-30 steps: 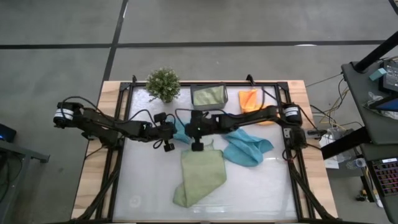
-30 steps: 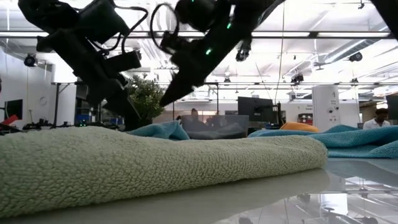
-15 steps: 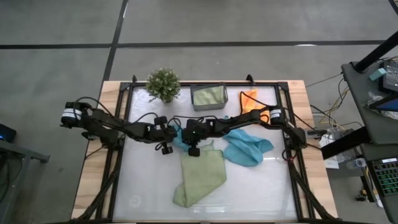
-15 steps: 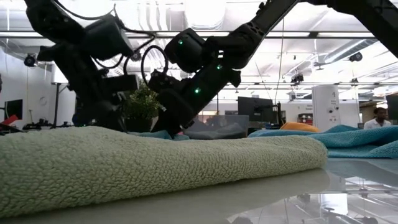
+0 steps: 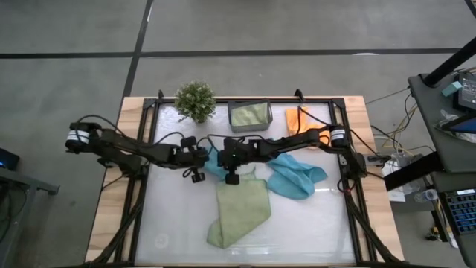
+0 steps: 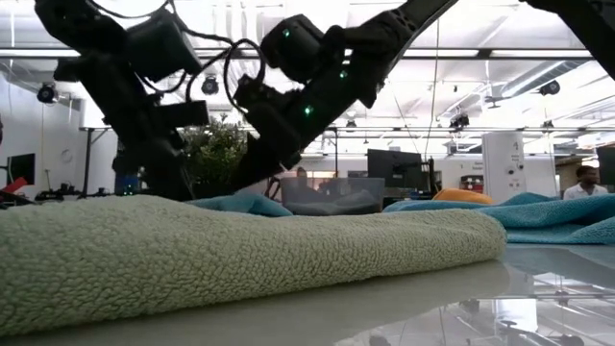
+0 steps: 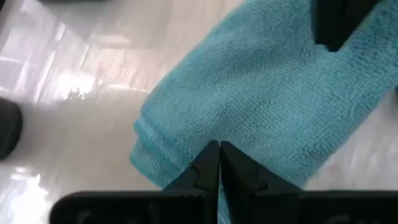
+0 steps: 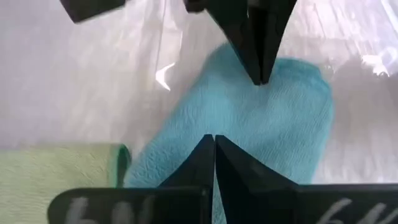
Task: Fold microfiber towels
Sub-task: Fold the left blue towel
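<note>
Grippers meet at the table's middle: the left gripper [image 5: 198,165] and right gripper [image 5: 227,165] both hover with fingers pressed together over a folded teal-blue towel [image 7: 261,106], holding nothing. A light green towel [image 5: 239,211] lies just in front of them, a second teal-blue towel [image 5: 295,176] to its right. An orange towel [image 5: 297,117] rests near the far edge, beside a grey bin [image 5: 250,116] holding another green towel.

Both grippers [image 5: 199,165] [image 5: 229,165] meet over teal towel [image 5: 215,162], mid table; 2 arms.
</note>
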Robot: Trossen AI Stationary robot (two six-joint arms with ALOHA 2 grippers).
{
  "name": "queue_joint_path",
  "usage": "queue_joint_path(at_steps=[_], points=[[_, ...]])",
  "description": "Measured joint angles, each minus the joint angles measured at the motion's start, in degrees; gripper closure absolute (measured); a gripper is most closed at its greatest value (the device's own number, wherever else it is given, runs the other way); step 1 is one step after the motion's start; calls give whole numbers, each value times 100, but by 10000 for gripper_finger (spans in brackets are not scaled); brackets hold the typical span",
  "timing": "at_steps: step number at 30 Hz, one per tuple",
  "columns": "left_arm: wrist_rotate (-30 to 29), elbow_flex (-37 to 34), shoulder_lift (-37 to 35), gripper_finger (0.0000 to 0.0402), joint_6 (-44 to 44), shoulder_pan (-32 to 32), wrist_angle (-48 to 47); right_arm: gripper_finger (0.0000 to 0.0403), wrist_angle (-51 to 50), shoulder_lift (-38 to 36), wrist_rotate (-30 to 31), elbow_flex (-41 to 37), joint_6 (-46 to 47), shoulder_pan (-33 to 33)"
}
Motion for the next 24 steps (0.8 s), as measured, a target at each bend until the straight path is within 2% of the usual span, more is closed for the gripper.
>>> queue_joint_path(at_steps=[6, 12, 19, 24], points=[[94, -51, -243, 402, -422, -37, -6, 394, 80, 68, -224, 0, 85, 149], [776, -72, 57, 402, -441, -61, 9, 394, 161, 387, -451, 0, 243, 308], [630, -41, 554, 402, -430, -35, 76, 394, 213, 705, -573, 28, 507, 314], [640, 4, 418, 402, -378, -32, -103, 394, 134, 586, -639, 17, 429, 312]])
